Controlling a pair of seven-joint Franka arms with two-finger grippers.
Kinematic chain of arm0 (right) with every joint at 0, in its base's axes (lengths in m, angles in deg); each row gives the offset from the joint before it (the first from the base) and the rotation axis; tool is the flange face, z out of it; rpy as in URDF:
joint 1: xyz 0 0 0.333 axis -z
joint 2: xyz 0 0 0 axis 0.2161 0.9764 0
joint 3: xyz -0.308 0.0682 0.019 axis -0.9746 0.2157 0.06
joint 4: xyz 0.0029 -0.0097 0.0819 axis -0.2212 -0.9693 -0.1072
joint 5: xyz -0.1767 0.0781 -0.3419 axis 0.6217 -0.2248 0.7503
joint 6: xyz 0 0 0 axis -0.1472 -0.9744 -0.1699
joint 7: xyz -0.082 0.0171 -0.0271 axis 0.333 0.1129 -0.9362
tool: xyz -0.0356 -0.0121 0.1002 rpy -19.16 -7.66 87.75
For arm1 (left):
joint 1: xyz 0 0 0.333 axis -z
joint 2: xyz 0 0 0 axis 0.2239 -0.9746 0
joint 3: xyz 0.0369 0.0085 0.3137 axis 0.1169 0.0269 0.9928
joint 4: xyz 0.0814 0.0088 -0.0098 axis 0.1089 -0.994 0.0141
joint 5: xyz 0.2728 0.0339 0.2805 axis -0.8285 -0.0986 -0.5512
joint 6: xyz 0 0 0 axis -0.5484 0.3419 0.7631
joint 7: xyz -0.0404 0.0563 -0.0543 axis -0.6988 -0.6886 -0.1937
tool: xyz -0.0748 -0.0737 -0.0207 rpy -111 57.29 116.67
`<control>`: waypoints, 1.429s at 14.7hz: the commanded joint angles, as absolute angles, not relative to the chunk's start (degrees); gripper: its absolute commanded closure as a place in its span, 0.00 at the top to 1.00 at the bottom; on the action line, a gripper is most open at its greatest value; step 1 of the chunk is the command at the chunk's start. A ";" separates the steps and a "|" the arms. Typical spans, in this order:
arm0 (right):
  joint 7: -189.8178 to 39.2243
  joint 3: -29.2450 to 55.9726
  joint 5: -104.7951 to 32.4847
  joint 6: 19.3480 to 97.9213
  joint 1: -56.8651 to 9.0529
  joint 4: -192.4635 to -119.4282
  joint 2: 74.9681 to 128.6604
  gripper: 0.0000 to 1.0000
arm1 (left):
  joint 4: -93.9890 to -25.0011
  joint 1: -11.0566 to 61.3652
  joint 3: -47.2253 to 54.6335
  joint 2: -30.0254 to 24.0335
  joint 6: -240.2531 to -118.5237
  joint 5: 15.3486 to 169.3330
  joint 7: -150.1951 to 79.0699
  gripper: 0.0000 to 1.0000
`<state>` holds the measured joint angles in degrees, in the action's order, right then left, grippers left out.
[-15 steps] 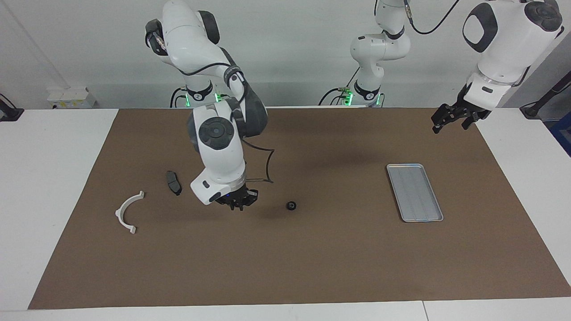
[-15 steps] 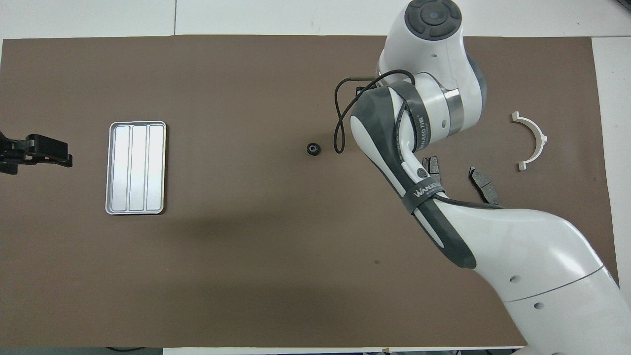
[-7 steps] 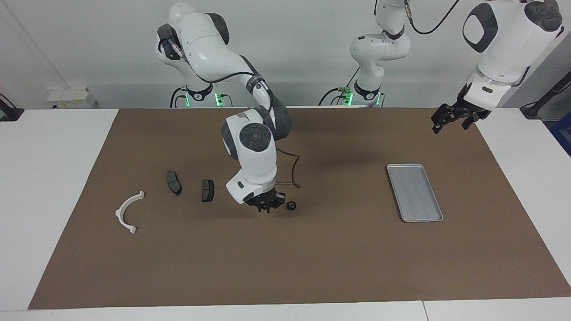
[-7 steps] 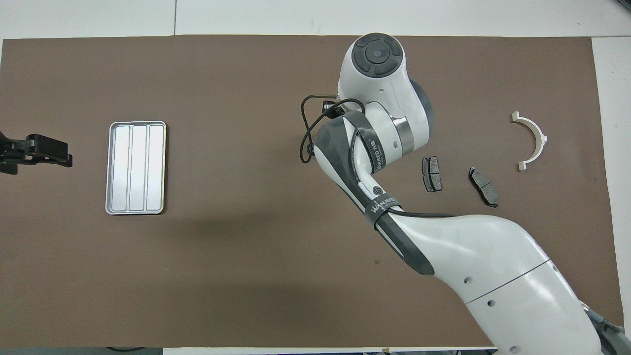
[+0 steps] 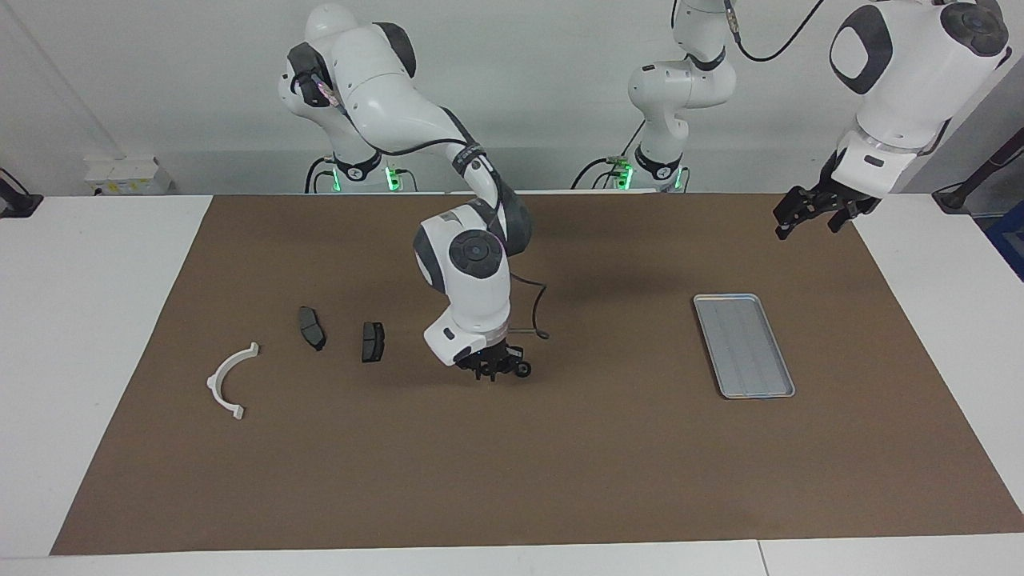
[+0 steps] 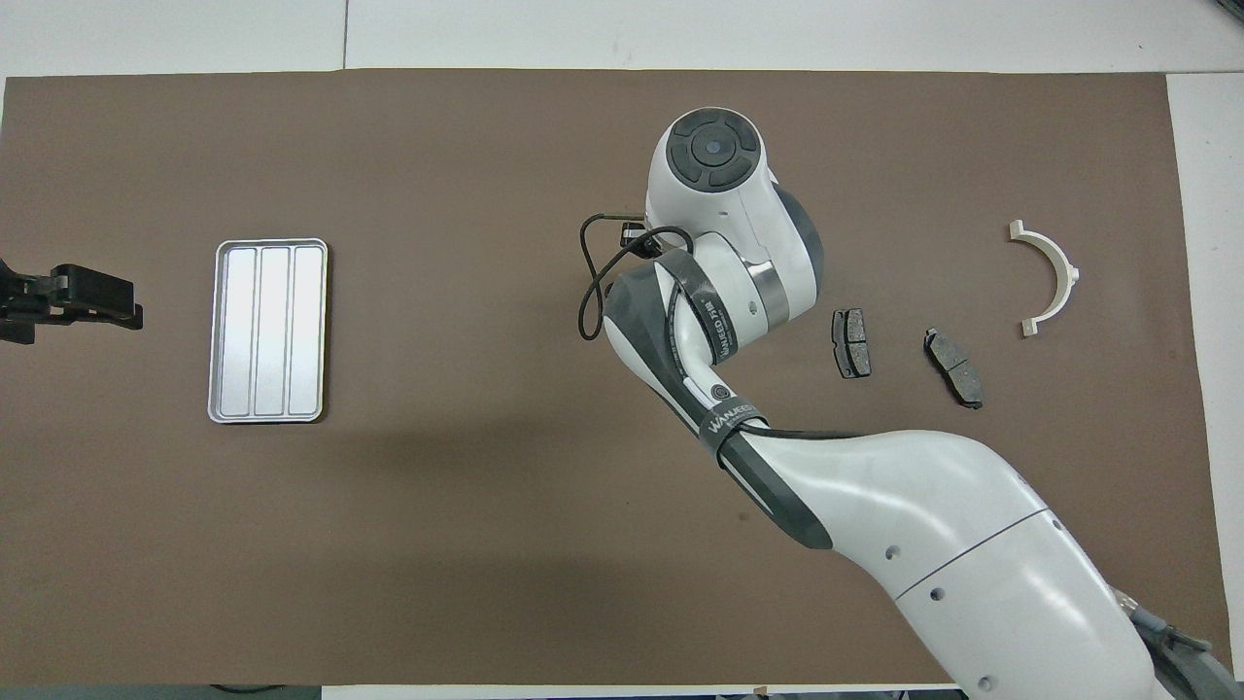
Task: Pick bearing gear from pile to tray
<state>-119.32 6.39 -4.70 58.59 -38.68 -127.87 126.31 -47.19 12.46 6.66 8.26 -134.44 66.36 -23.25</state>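
The bearing gear (image 5: pixel 523 369), a small black round piece, lies on the brown mat about mid-table. My right gripper (image 5: pixel 490 374) hangs low right beside it, on the side toward the right arm's end, shut with nothing seen between its fingertips. In the overhead view the right arm's wrist hides both the gear and the gripper. The silver ridged tray (image 5: pixel 744 346) (image 6: pixel 269 331) lies toward the left arm's end and holds nothing. My left gripper (image 5: pixel 806 211) (image 6: pixel 89 297) waits open in the air past the tray, at the mat's edge.
The rest of the pile lies toward the right arm's end: two dark brake pads (image 5: pixel 372 341) (image 5: pixel 311 327) (image 6: pixel 851 342) (image 6: pixel 954 367) and a white half-ring bracket (image 5: pixel 228 382) (image 6: pixel 1050 277). A black cable loops off the right wrist (image 6: pixel 593 282).
My right arm has swung from over the brake pads toward the gear and dropped low beside it, uncovering one pad. The left arm and the gear have not moved.
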 commanded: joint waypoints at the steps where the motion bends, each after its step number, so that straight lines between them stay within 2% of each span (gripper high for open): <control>1: -120.56 6.43 -4.77 61.79 -38.85 -131.29 125.32 0.00 | -47.50 12.59 6.64 9.17 -133.55 65.71 -23.19 1.00; 14: -120.65 6.51 -4.77 68.21 -39.90 -136.39 125.50 0.00 | -47.50 12.59 6.64 9.17 -133.55 65.71 -23.20 1.00; 15: -120.56 6.43 -4.86 68.21 -39.90 -136.39 125.50 0.14 | -47.50 12.59 6.64 9.17 -133.55 65.71 -23.20 1.00; 16: -120.65 6.43 -4.86 68.21 -39.82 -136.48 125.41 0.47 | -47.50 12.59 6.64 9.17 -133.55 65.71 -23.20 1.00; 17: -120.65 6.43 -4.86 68.04 -39.90 -136.39 125.41 0.75 | -47.50 12.59 6.64 9.17 -133.55 65.71 -23.20 1.00; 18: -120.65 6.43 -4.95 67.26 -39.90 -135.70 125.32 0.90 | -47.50 12.59 6.64 9.17 -133.55 65.71 -23.20 1.00; 19: -120.56 6.43 -4.95 66.99 -39.90 -135.17 125.41 1.00 | -47.50 12.59 6.64 9.17 -133.55 65.71 -23.20 1.00; 21: -120.56 6.43 -5.04 66.63 -39.90 -134.20 125.41 1.00 | -47.50 12.59 6.64 9.17 -133.55 65.71 -23.11 1.00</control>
<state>-119.46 6.36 -4.70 66.56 -39.95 -134.39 126.08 -47.19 12.46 6.66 8.26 -134.44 66.36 -23.25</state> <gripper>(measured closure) 0.304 0.000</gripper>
